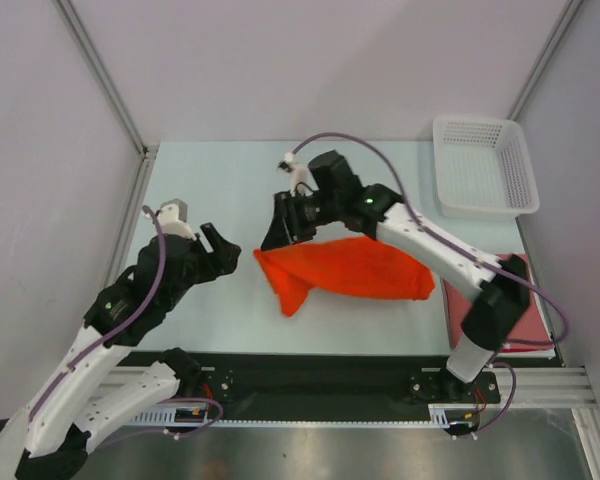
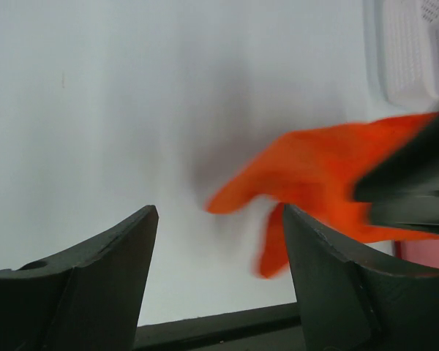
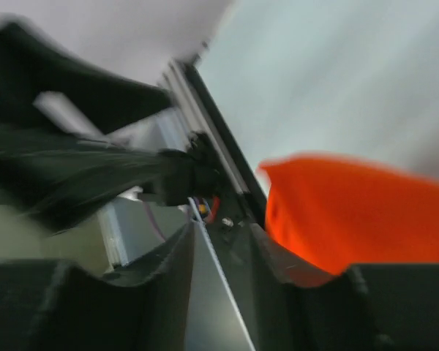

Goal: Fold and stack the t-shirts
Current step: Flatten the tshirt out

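The bright orange t-shirt (image 1: 350, 268) is in the air, bunched in a long folded shape above the middle of the table; it also shows in the left wrist view (image 2: 314, 172) and the right wrist view (image 3: 351, 219). The brick-red t-shirt (image 1: 528, 312) lies folded at the right edge, partly under the right arm. My right gripper (image 1: 283, 236) hovers over the orange shirt's upper left end, jaws apart, with the cloth beside one finger and not between them. My left gripper (image 1: 218, 245) is open and empty, just left of the shirt's end. Both wrist views are blurred.
A white lattice basket (image 1: 485, 165) stands at the back right corner and shows in the left wrist view (image 2: 410, 51). The black rail (image 1: 310, 375) runs along the near edge. Grey walls close in both sides.
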You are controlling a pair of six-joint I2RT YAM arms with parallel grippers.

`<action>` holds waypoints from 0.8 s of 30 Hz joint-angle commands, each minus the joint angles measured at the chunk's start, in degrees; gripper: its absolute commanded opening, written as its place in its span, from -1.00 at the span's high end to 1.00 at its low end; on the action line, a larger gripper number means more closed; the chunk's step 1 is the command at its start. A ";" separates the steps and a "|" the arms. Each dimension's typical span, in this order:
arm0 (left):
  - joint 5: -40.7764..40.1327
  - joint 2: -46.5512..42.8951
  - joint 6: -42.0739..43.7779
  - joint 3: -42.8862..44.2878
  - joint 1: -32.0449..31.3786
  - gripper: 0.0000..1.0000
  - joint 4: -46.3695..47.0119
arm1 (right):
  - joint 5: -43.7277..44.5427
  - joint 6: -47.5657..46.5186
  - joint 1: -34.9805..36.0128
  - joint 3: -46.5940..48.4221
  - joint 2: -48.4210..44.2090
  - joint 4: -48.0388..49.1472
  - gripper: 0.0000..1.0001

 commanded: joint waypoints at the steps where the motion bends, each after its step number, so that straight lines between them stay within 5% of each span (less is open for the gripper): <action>1: -4.31 -2.78 -2.87 1.63 0.61 -0.51 -5.67 | -5.18 0.57 -0.38 3.65 8.80 -1.37 0.15; 4: 1.46 -1.04 -2.00 -1.35 0.52 -0.56 -4.62 | 1.13 -3.30 -4.42 0.26 5.42 -9.47 -0.33; 7: 11.46 2.57 0.02 -3.98 0.52 -0.56 -2.17 | 8.25 -6.21 -9.08 -11.69 -0.13 -12.11 -0.43; 11: 24.48 11.17 2.39 -6.89 0.34 -0.33 3.62 | 16.45 -7.70 -14.53 -26.98 -11.35 -16.69 -0.40; 14: 25.67 16.44 2.22 -8.12 -2.55 -0.11 3.91 | 19.36 -7.53 -17.61 -35.96 -16.74 -18.62 -0.32; 24: 24.87 24.82 -4.01 -17.52 -6.60 -0.27 8.73 | 22.53 -0.15 -15.95 -48.72 -22.55 -15.56 -0.40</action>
